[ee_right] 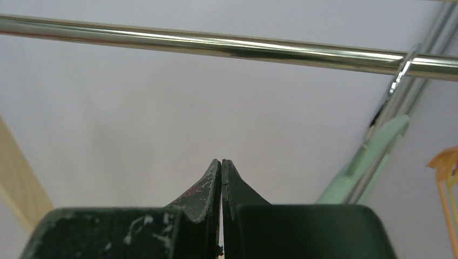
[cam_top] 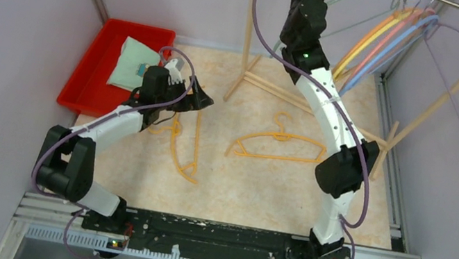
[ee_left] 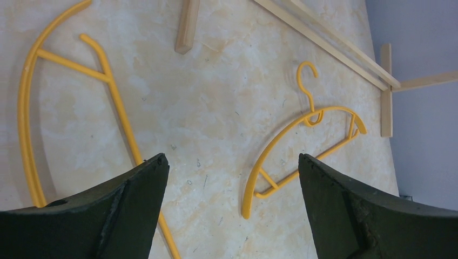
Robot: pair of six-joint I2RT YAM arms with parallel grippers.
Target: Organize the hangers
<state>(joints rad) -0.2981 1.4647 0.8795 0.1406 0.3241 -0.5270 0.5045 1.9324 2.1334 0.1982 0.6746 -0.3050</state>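
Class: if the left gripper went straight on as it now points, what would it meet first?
Most likely bare tabletop: the open left gripper aims between the hooked yellow hanger and the other yellow hanger, touching neither.

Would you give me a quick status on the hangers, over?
Left gripper open over table. Right gripper shut, empty, under rail. Two yellow hangers on table.

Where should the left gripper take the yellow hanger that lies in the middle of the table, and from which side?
Probably at the top of the arch, just beside the hook. The yellow hanger lies flat on the table, so only an approach from above works, with the open left gripper straddling the thin bar. A grip near the middle should keep it balanced.
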